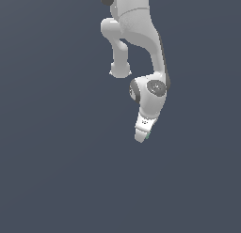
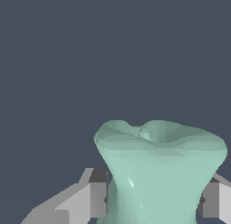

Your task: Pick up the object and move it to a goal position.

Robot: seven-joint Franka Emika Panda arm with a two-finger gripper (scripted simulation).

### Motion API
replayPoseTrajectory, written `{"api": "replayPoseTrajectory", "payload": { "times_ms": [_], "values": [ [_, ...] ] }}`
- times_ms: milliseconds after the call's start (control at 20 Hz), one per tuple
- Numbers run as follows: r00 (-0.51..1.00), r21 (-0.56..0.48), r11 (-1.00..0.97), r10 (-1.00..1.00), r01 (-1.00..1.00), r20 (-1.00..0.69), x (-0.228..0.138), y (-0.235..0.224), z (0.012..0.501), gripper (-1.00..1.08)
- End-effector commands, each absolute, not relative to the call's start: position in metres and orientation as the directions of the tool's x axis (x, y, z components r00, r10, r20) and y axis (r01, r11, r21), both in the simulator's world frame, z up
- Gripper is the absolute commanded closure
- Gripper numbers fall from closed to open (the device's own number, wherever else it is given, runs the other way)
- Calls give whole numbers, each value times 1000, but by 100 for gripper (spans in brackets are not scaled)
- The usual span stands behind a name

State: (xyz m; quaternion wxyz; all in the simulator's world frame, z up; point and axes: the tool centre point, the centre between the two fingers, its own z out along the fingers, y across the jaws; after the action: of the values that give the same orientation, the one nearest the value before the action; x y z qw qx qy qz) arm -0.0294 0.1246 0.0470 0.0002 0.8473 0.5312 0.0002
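One bent arm (image 1: 141, 49), gripper (image 1: 141, 136) around object (image 2: 158, 173).

Open grey room lies all round the gripper (image 1: 141, 137), from 12 o'clock through 6; only the object (image 2: 158, 173) fills its jaws.

Flat slate-grey backdrop (image 1: 47, 157), possibly floor, even light
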Motion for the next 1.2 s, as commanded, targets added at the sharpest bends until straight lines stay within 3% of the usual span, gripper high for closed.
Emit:
{"api": "replayPoseTrajectory", "payload": {
  "times_ms": [0,500,1150],
  "values": [
    [436,1,-436,900,900,0,-30,120,48,108],
    [436,1,-436,900,900,0,-40,53,61,108],
    [436,0,-436,900,900,0,-62,-103,92,108]
  ]
}}
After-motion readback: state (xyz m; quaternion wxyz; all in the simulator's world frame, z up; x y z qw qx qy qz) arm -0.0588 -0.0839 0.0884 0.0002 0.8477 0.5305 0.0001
